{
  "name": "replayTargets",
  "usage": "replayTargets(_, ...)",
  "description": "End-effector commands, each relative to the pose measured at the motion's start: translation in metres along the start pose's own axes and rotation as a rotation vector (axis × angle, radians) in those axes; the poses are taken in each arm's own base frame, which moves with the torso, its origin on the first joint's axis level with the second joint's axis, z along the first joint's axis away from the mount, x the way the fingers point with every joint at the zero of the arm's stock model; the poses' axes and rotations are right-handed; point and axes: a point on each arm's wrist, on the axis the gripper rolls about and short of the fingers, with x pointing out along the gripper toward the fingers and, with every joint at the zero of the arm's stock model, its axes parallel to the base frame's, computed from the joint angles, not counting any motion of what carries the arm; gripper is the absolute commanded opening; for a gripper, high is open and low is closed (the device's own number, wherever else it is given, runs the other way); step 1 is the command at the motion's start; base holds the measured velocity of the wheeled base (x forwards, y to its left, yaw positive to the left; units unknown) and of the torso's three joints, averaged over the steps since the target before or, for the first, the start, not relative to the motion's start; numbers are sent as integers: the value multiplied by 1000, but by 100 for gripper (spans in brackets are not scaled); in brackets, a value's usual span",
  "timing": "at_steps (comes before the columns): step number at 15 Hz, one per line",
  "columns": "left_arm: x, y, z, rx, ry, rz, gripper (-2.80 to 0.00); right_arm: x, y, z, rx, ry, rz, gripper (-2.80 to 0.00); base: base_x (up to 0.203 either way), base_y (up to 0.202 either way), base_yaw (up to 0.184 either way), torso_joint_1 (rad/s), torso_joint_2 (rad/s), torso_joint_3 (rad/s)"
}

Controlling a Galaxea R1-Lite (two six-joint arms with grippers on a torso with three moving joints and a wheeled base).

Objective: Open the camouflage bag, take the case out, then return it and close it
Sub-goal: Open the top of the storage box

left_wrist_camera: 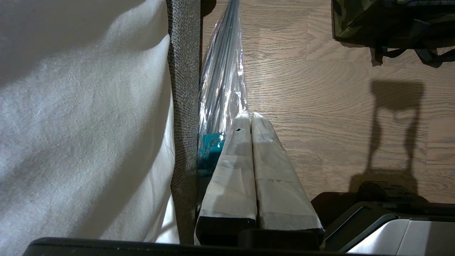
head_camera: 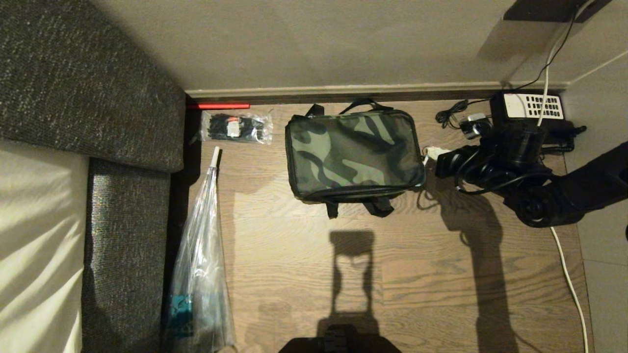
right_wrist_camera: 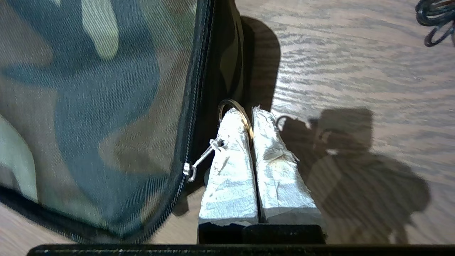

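The camouflage bag point(head_camera: 353, 154) lies zipped shut on the wooden floor, its camouflage top point(right_wrist_camera: 99, 106) facing up. At the bag's right end, my right gripper point(head_camera: 431, 156) point(right_wrist_camera: 251, 111) is shut on a metal ring point(right_wrist_camera: 245, 114) that is linked to the zipper pull point(right_wrist_camera: 199, 161). The zipper track point(right_wrist_camera: 193, 106) runs closed along the bag's edge. The case is out of view. My left gripper point(left_wrist_camera: 250, 117) is shut on nothing, low beside the sofa, far from the bag point(left_wrist_camera: 391, 21).
A black telephone point(head_camera: 535, 105) with cables sits by the wall behind my right arm. A clear plastic bag point(head_camera: 237, 127) and a red stick point(head_camera: 223, 105) lie left of the bag. A plastic-wrapped umbrella point(head_camera: 201, 255) rests along the grey sofa point(head_camera: 98, 98). A white cable point(head_camera: 569, 274) trails at right.
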Motion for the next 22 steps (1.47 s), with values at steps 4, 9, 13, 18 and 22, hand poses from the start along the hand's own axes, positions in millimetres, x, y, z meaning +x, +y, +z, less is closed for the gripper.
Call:
replayTargets(4, 0, 0, 0, -1, -1, 0, -280, 12, -4, 8, 78, -17, 3, -280, 0, 0, 0, 0, 0, 0)
replayTargets(9, 0, 0, 0, -1, -1, 0, -280, 22, -7, 11, 103, -37, 2, -280, 0, 0, 0, 0, 0, 0)
replayTargets(13, 0, 0, 0, -1, -1, 0, -280, 29, -8, 11, 136, -54, 2, -280, 0, 0, 0, 0, 0, 0)
replayTargets(18, 0, 0, 0, -1, -1, 0, -280, 40, -11, 22, 182, -107, 7, -280, 0, 0, 0, 0, 0, 0)
replayTargets(22, 0, 0, 0, -1, -1, 0, -280, 49, -14, 30, 208, -154, 12, -280, 0, 0, 0, 0, 0, 0)
